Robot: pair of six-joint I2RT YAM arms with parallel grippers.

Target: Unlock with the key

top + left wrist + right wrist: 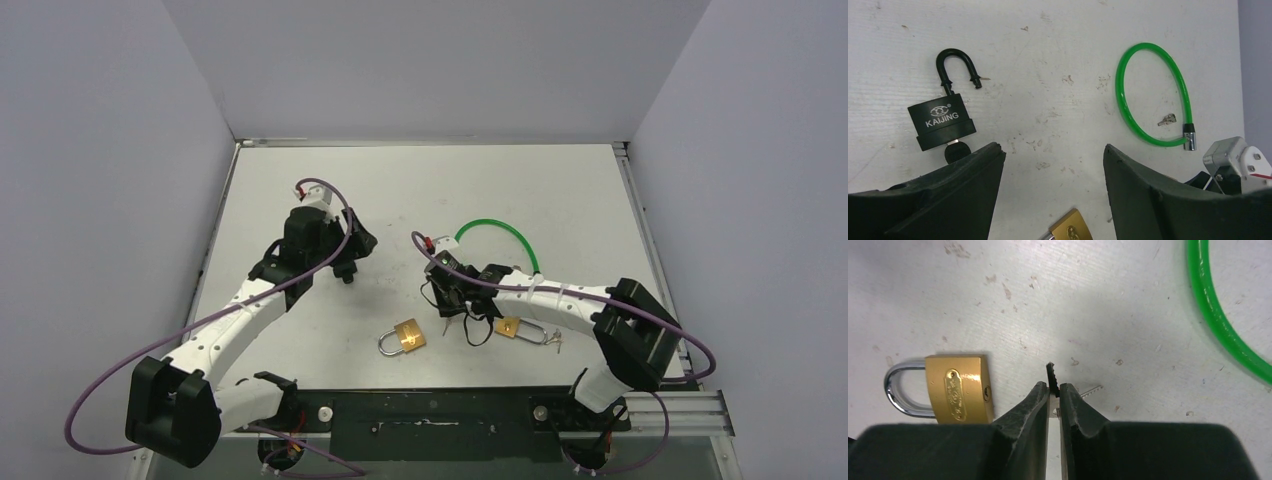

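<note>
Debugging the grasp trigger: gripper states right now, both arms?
Left gripper: open, holding nothing.
Right gripper: closed on the key.

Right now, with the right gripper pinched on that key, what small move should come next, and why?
Probably turn the key toward the keyhole end of the brass padlock. The right gripper is shut on the key, its toothed blade pointing past the padlock, whose shackle is closed.

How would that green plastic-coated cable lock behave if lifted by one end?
The green cable lock probably bends but keeps some spring, since it lies in an open loop. Its glossy coating may slip. The metal end likely hangs lowest.
</note>
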